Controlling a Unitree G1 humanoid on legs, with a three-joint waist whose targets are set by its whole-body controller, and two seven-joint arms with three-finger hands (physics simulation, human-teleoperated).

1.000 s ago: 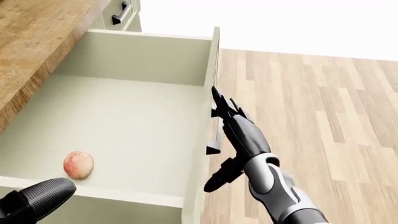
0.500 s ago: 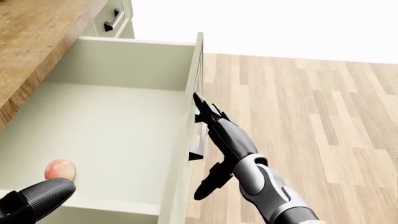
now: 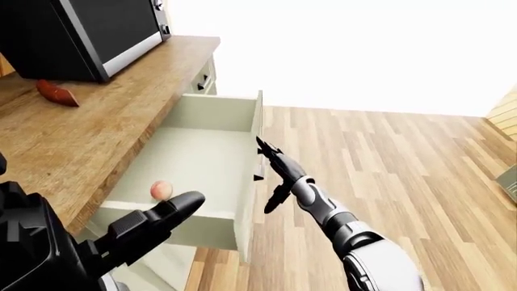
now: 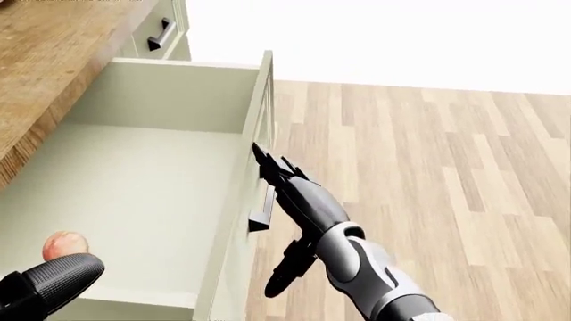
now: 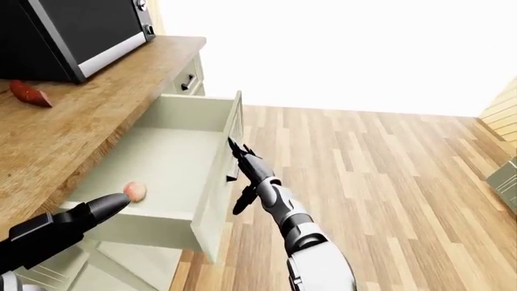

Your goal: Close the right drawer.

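Observation:
The right drawer (image 4: 169, 93), pale and deep, stands pulled out from under the wooden counter (image 3: 80, 127). Its front panel (image 4: 257, 127) shows edge-on, with a dark bar handle (image 4: 262, 207) on the outer face. My right hand (image 4: 278, 170) is open, its fingers stretched flat against the panel's outer face just above the handle. A peach (image 4: 62, 246) lies on the drawer floor near its lower left corner. My left hand (image 3: 157, 218) hovers open over the drawer's near wall, holding nothing.
A black microwave (image 3: 80, 30) and a reddish sweet potato (image 3: 56, 93) sit on the counter at the upper left. Another shut drawer with a dark handle (image 4: 160, 33) lies beyond. Wooden plank floor (image 4: 428, 167) spreads to the right.
The drawer front, the peach and my right hand have moved left in the head view, more than the counter has; the drawer has slid in a little. The view also shifted slightly.

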